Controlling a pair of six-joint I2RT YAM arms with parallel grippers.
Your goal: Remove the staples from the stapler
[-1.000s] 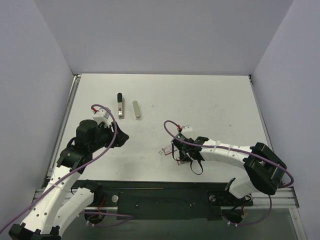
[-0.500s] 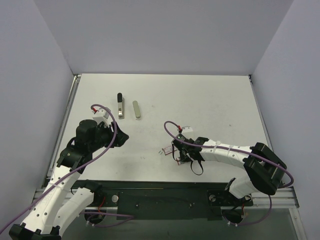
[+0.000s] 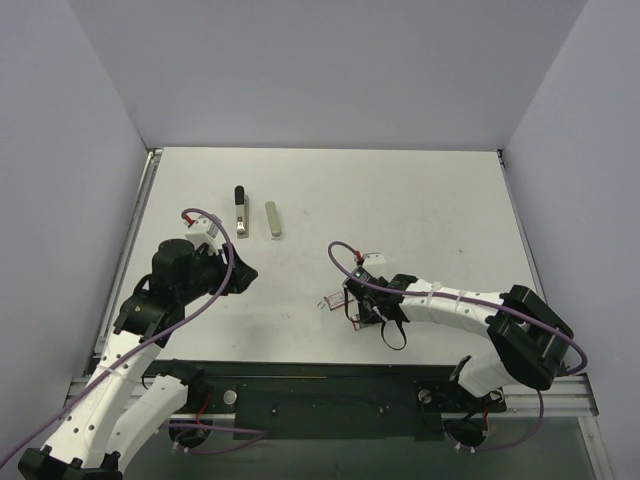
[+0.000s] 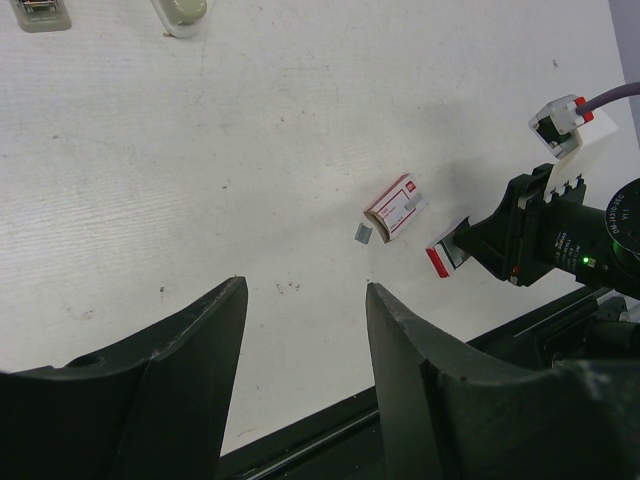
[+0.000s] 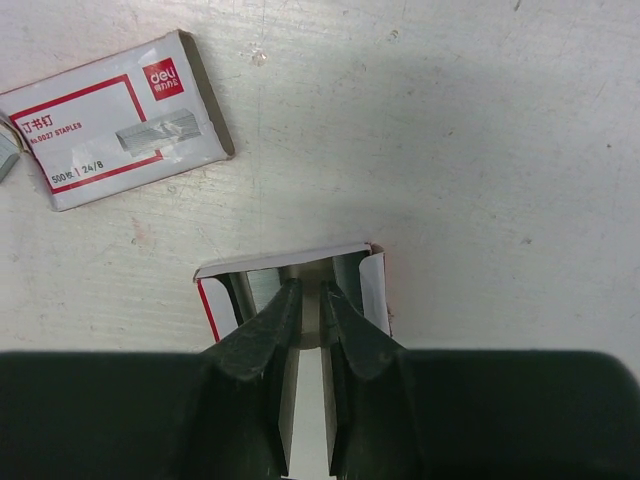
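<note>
The stapler, silver with a black end, lies at the back left of the table, and its end shows in the left wrist view. My right gripper reaches into a small open white-and-red tray near the front middle. Its jaws stand a narrow gap apart, and a thin grey strip, the staples, fills that gap. My left gripper hangs open over bare table at the front left, far from the stapler, with nothing between its fingers.
A red-and-white staple box sleeve lies just left of the tray, with a tiny grey piece beside it. A silver-grey oblong piece lies right of the stapler. The table's front rail runs close in front of the tray.
</note>
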